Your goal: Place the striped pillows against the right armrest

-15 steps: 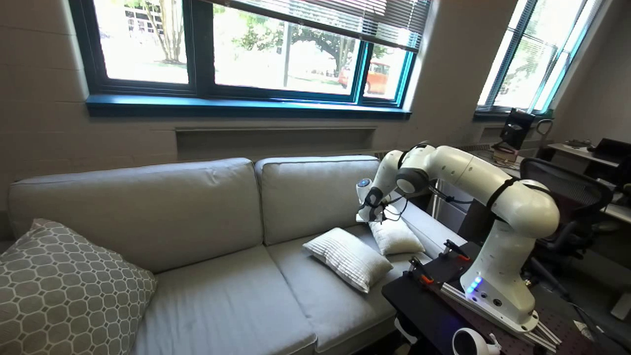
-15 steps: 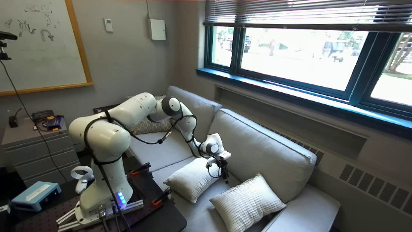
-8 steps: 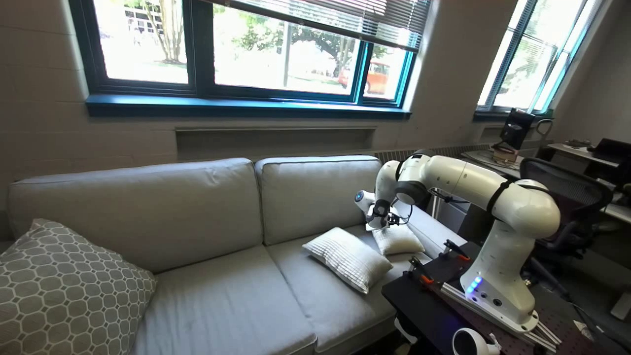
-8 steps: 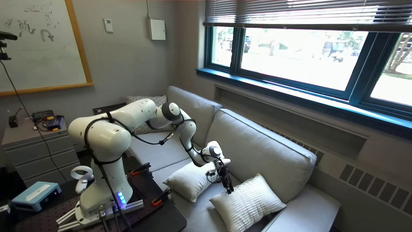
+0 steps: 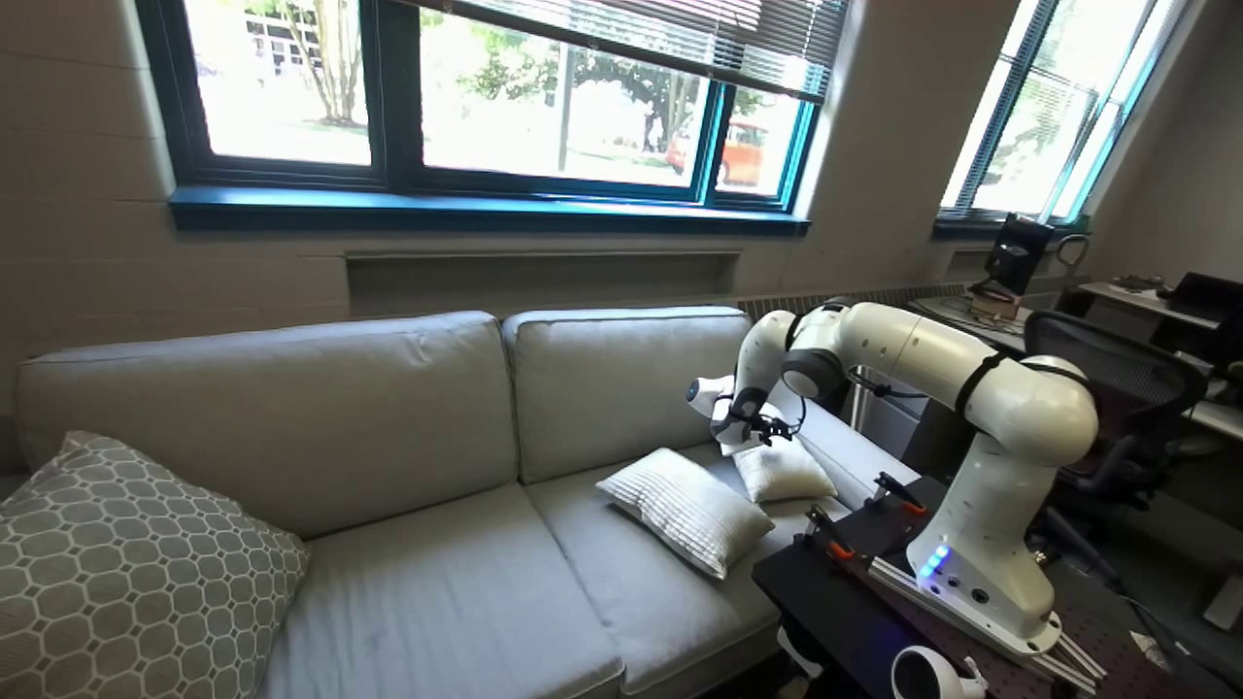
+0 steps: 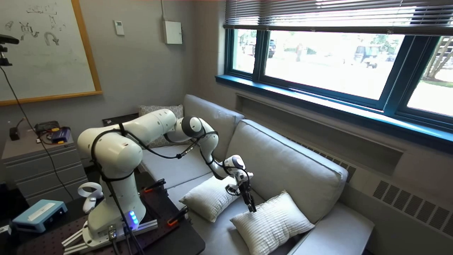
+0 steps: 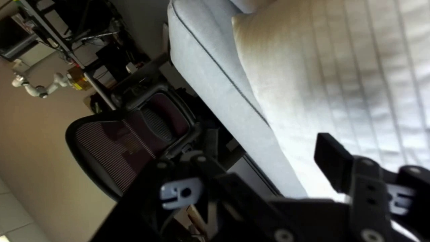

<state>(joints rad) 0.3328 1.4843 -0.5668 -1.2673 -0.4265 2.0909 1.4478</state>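
Pillow number one (image 5: 685,510), cream with fine stripes, is lying on the right-hand seat of the sofa (image 5: 437,592), a bit out from the right armrest (image 5: 864,456). Pillow number two (image 5: 791,476) sits on its far right, just beside that armrest; whether it actually touches, can't tell. Gripper (image 7: 267,144) is right at pillow number two: fingers spread apart, tips over its left edge in an exterior view, and I can't make out contact. Wrist view has those stripes up close on the right, with the armrest's dark piping running alongside.

Sofa fabric is a pale grey, a few creases in the left seat, two big back cushions (image 5: 631,383) on the far side. Bigger grey lattice pillow (image 5: 146,582) is parked at the left end, near side. Behind the sofa there's a block wall (image 5: 87,252) and a wide blue-framed window (image 5: 393,107), blinds (image 5: 748,44) partly down, bright daylight outside.

White arm (image 5: 903,340) stands on a black counter (image 5: 816,582) at the near right, mesh office chair (image 5: 1117,383) farther back. In an exterior view you also get a whiteboard (image 6: 46,60) with doodles on the left wall, a grey drawer cabinet (image 6: 46,173) below it, and a light blue box (image 6: 39,214) at the near left.
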